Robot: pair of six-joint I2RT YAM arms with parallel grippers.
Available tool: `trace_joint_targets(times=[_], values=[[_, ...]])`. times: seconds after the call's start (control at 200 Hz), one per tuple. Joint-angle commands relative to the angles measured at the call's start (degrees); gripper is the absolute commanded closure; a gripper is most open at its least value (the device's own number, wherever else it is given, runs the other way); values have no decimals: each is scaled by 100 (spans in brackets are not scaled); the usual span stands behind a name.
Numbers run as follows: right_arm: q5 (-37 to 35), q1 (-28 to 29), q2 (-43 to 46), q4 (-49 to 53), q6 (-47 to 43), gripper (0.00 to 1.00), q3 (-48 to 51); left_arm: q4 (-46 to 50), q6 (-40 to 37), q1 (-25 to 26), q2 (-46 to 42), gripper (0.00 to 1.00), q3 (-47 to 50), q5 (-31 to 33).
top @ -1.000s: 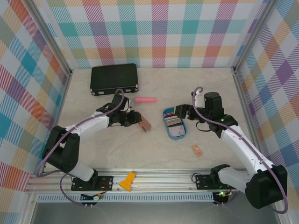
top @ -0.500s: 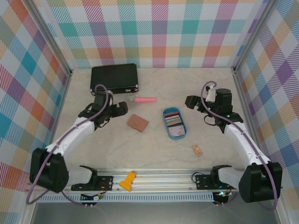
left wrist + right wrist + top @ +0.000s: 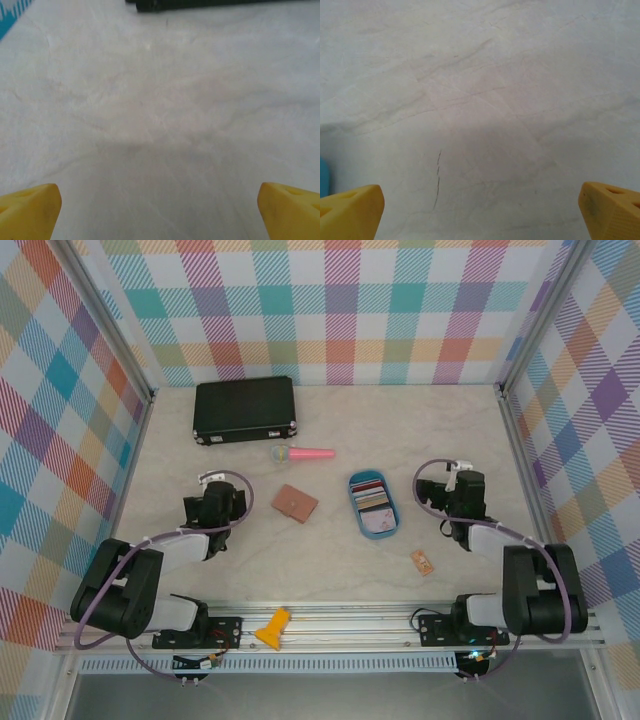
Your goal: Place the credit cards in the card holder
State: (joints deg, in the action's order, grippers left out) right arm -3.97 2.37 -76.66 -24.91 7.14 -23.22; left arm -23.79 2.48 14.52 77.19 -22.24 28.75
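top: holder [image 3: 295, 503] lies folded mid-surface; cards [image 3: 372, 498] sit in tray [image 3: 385, 530] just right of it, long sides crosswise; left gripper [image 3: 213, 502] nearer holder, right gripper [image 3: 462, 490] nearer cards | left wrist: fingers [image 3: 30, 212] spread, empty, over bare surface [image 3: 160, 100] | right wrist: fingers [image 3: 350, 212] spread, empty; tray sliver at left

top view looks down on the whole table [image 3: 330, 560]; wrist views sit low, close above it.
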Motion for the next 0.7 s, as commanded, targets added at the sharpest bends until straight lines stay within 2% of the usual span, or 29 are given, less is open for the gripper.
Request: trace_joint_targets(times=[0.0, 0.05, 0.24, 0.325, 0.4, 0.51, 0.64, 0.695], values=[[-60, 0, -183, -1081, -477, 0, -106, -1296, -372, -99, -10, 0, 20, -57], [-14, 0, -248, -1078, -567, 1, -142, -1536, -456, -99, 19, 0, 88, -113], [98, -16, -955, -2439, -720, 1, 106, -2762, -814, -248, 645, 0, 237, -760], [60, -11, -1159, -2629, -711, 1, 120, -3817, -834, -368, 1171, 0, 492, -885], [101, -18, -1136, -2543, -714, 1, 99, -3714, -676, -472, 1067, 0, 570, -1053], [186, -67, -1162, -2390, -675, 1, 10, -4537, -833, -469, 1565, 0, 699, -1198], [199, -81, -1167, -2397, -670, 1, 2, -4037, -771, -476, 1471, 0, 492, -1117], [203, -83, -1166, -2370, -676, 1, -6, -3414, -665, -513, 1394, 0, 231, -1117]])
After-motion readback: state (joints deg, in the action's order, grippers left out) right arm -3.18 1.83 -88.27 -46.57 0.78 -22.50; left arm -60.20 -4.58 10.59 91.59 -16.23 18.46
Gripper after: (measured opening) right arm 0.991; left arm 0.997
